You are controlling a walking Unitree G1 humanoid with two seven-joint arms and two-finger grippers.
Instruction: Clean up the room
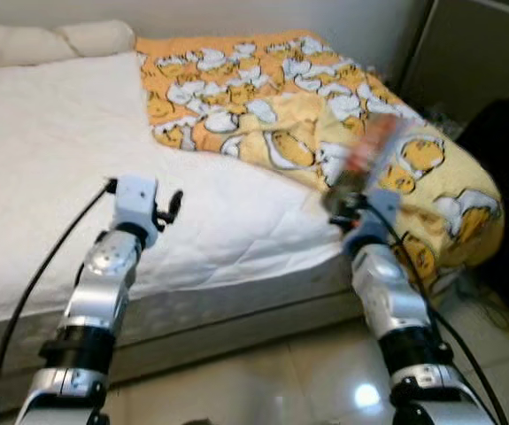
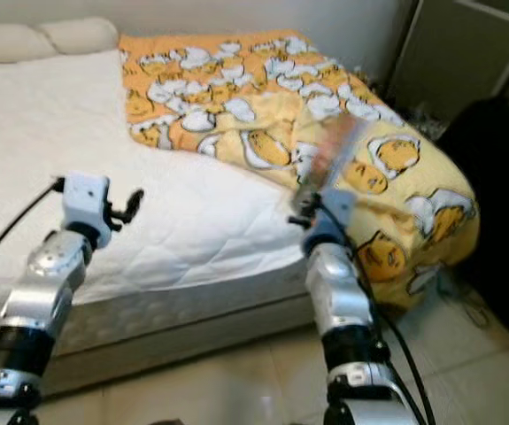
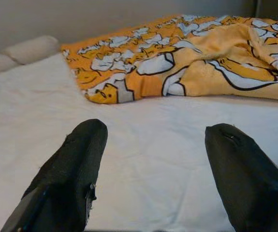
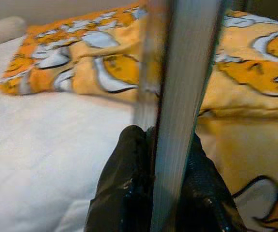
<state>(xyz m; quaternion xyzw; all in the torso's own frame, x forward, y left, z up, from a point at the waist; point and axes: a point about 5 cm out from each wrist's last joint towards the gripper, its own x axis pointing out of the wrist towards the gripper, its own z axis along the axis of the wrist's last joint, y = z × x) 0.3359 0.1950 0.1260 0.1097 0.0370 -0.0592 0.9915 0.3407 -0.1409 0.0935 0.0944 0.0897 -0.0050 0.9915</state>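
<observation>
left eye view puts you standing at the foot side of a bed [image 1: 50, 177] with a white quilted mattress cover, and at its far left corner you can see two pale pillows [image 1: 50, 40] against the wall. your left pincer [image 1: 167, 211] is raised over the near part of the white cover, a black cable trailing down from its wrist. left wrist view shows its two black fingers [image 3: 71, 169] spread wide apart with nothing between them, only bare white bedding under the gap.

moving right, a yellow and orange blanket [image 1: 272, 97] printed with white and yellow cartoon figures lies bunched over the right half of the bed, its left edge folded back on the white cover and its right side hanging over the corner toward the floor.

your right pincer [image 1: 347, 202] is lifted just in front of that blanket near the bed's right edge. right wrist view shows its fingers [image 4: 124, 183] pressed together on a thin flat object [image 4: 177, 96], pale grey along the edge that faces the camera and standing upright out of the grip. in the eye views the same object rises from the pincer as a blurred reddish and pale shape against the blanket; you cannot tell what it is.

at the far right you have a dark bulky shape [image 1: 506, 177] beside the bed, too dim to name, and glossy tiled floor [image 1: 307, 372] below the arms.
</observation>
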